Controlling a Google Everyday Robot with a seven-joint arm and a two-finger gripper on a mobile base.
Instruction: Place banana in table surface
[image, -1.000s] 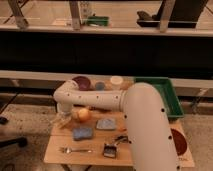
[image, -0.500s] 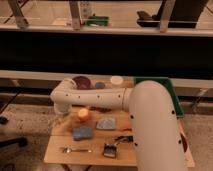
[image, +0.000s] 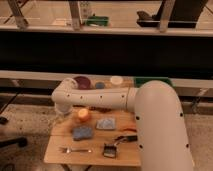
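In the single camera view, we take the round orange fruit (image: 83, 115) as our reference; it rests on the light wooden surface (image: 59, 136), towards its far left part. The white arm (image: 100, 97) reaches in from the right, passes just behind the fruit and bends downward to the fruit's left. The claw (image: 62, 111) hangs there, just left of the fruit, at the left edge of the surface. Whether the claw is apart, together or clamped on anything, we cannot tell. The banana cannot be made out with any certainty; if it is present, it is hidden at or near the claw, left of the fruit. A blue pad (image: 82, 132) lies just in front of the fruit, and a grey-blue pad (image: 105, 123) lies near the fruit's right. A fork (image: 75, 149) lies further forward of the fruit, beyond the blue pad. A small dark brush-like item (image: 109, 150) sits forward and right of the fruit. A black tool (image: 125, 138) and a slim orange-handled tool (image: 129, 129) lie well to the right, beside the arm's broad body. Behind the fruit, past the arm, we note a dark red dish (image: 82, 82), a small blue item (image: 100, 85) and a white round item (image: 116, 80). A green tray (image: 150, 81) stands far back and right of the fruit.
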